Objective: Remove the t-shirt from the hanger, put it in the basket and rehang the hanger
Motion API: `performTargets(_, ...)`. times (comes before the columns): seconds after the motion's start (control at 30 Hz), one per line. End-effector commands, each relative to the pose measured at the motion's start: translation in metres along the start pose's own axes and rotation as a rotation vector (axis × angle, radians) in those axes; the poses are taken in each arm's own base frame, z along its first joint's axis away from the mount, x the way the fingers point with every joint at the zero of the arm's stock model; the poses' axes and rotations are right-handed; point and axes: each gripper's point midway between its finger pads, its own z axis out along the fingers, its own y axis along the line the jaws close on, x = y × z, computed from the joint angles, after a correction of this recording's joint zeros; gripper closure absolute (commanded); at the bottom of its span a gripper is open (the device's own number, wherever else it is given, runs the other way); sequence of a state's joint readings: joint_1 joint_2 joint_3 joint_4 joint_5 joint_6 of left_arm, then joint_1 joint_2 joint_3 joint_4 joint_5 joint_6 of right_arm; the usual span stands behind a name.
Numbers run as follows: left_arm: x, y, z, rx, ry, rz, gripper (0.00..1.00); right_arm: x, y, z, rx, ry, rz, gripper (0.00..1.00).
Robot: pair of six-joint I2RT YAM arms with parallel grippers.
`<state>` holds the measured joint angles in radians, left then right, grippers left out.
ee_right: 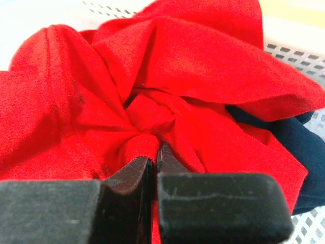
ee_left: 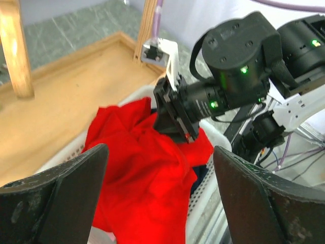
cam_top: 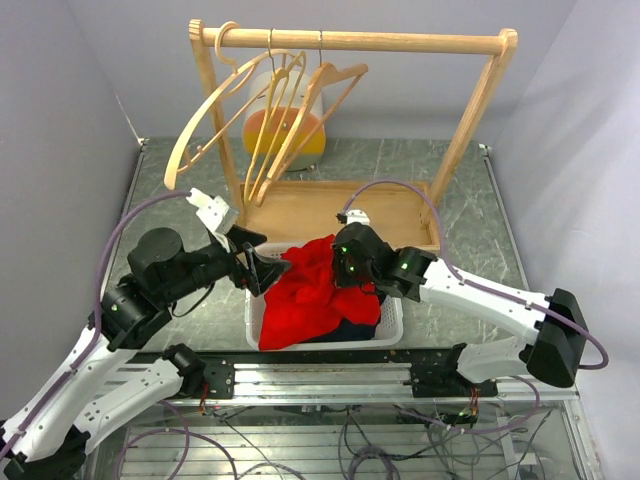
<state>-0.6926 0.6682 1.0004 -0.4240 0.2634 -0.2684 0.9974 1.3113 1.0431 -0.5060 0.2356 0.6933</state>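
The red t-shirt (cam_top: pixel 310 292) lies bunched in a white perforated basket (cam_top: pixel 392 325), off the hangers, over a dark blue garment (cam_top: pixel 355 330). My right gripper (cam_top: pixel 345 275) is shut, pinching a fold of the red t-shirt (ee_right: pixel 152 86) between its fingertips (ee_right: pixel 133 170). My left gripper (cam_top: pixel 262 270) is open and empty at the basket's left edge, its wide fingers (ee_left: pixel 66 195) framing the red t-shirt (ee_left: pixel 147 173) below. Several bare wooden hangers (cam_top: pixel 270 120) hang on the wooden rack (cam_top: pixel 360 42).
The rack's wooden base tray (cam_top: pixel 330 210) sits just behind the basket. An orange and yellow object (cam_top: pixel 285 135) stands behind the hangers. Grey walls close in left and right. A metal rail (cam_top: pixel 330 375) runs along the near table edge.
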Motion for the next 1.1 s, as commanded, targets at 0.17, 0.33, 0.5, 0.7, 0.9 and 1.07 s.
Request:
performTargets(0.17, 0.058, 0.001, 0.007, 0.027, 0.126, -0.145, 0.21, 0.049, -0.019, 0.038, -0.050, 0.177, 0.059, 1.00)
performTargets(0.33, 0.082, -0.002, 0.018, 0.076, 0.173, -0.191, 0.77, 0.059, -0.014, 0.052, -0.073, 0.245, 0.021, 1.00)
performTargets(0.5, 0.101, -0.001, 0.025, 0.091, 0.227, -0.199, 0.93, 0.080, -0.019, 0.069, -0.054, 0.334, 0.016, 1.00)
performTargets(0.7, 0.112, 0.008, 0.031, 0.060, 0.250, -0.199, 0.93, 0.117, -0.043, 0.084, 0.028, 0.478, 0.029, 1.00)
performTargets(0.9, 0.125, 0.022, 0.034, -0.008, 0.265, -0.205, 0.93, 0.143, -0.064, 0.086, 0.102, 0.567, 0.027, 1.00)
performTargets(1.07, 0.127, 0.036, 0.032, -0.082, 0.252, -0.185, 0.82, 0.100, -0.061, 0.077, 0.143, 0.455, -0.011, 1.00)
